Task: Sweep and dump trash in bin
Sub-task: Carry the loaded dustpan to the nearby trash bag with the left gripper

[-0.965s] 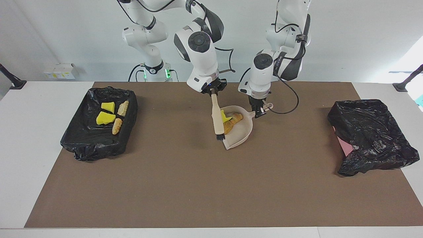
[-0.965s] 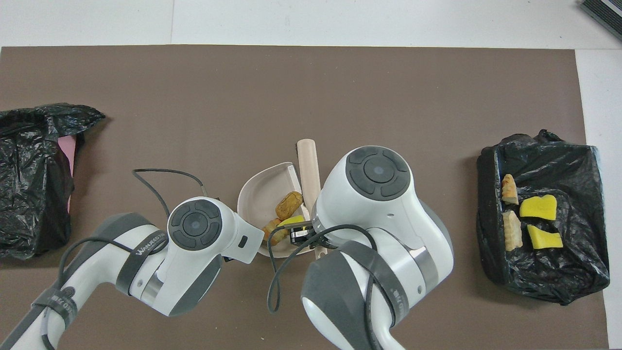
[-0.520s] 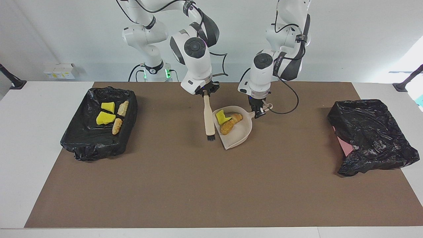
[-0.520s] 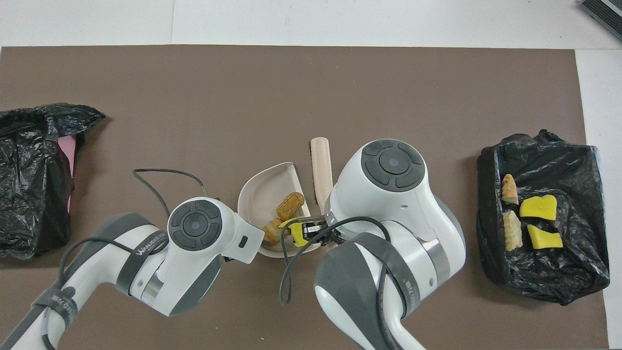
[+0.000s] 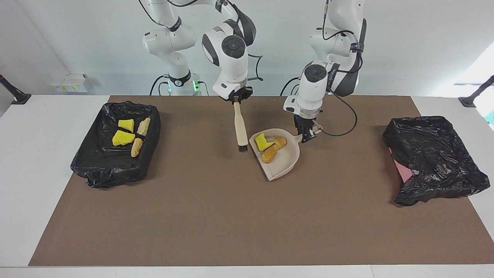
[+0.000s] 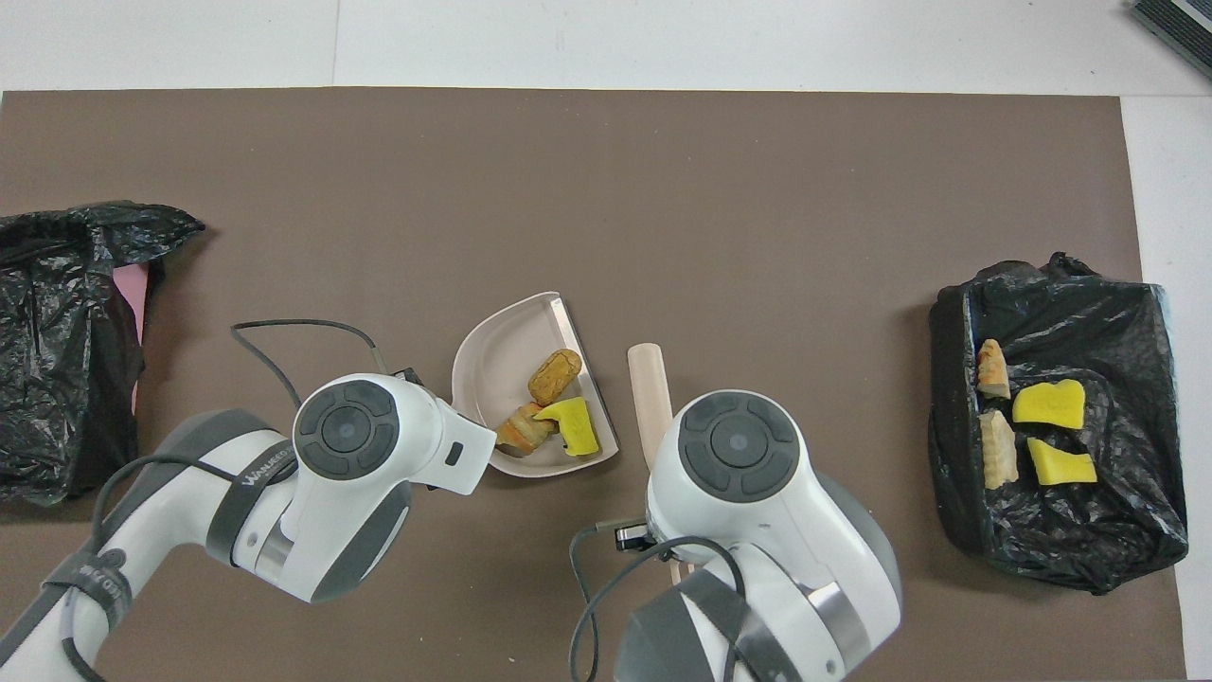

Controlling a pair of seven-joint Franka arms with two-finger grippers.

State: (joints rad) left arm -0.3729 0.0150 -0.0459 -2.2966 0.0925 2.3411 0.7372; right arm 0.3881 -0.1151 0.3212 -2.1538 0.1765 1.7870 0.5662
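Observation:
My right gripper (image 5: pixel 236 99) is shut on the top of a beige brush (image 5: pixel 241 127), which slants out away from the robots with its black bristles just off the mat beside the dustpan. My left gripper (image 5: pixel 307 133) is shut on the handle of the beige dustpan (image 5: pixel 286 162). The pan holds trash: a yellow wedge (image 5: pixel 262 143) and tan lumps (image 5: pixel 272 150). In the overhead view the pan (image 6: pixel 492 355), yellow wedge (image 6: pixel 575 426), tan lump (image 6: pixel 555 375) and brush (image 6: pixel 649 398) show; both grippers are hidden under their wrists.
A black-bag-lined bin (image 5: pixel 115 170) at the right arm's end of the table holds several yellow and tan chunks (image 5: pixel 123 137); it also shows in the overhead view (image 6: pixel 1060 549). Another black-bagged bin (image 5: pixel 432 158) lies at the left arm's end.
My right gripper has drawn the brush away from the dustpan and back toward the robots. My left gripper has shifted the loaded pan slightly toward the left arm's end.

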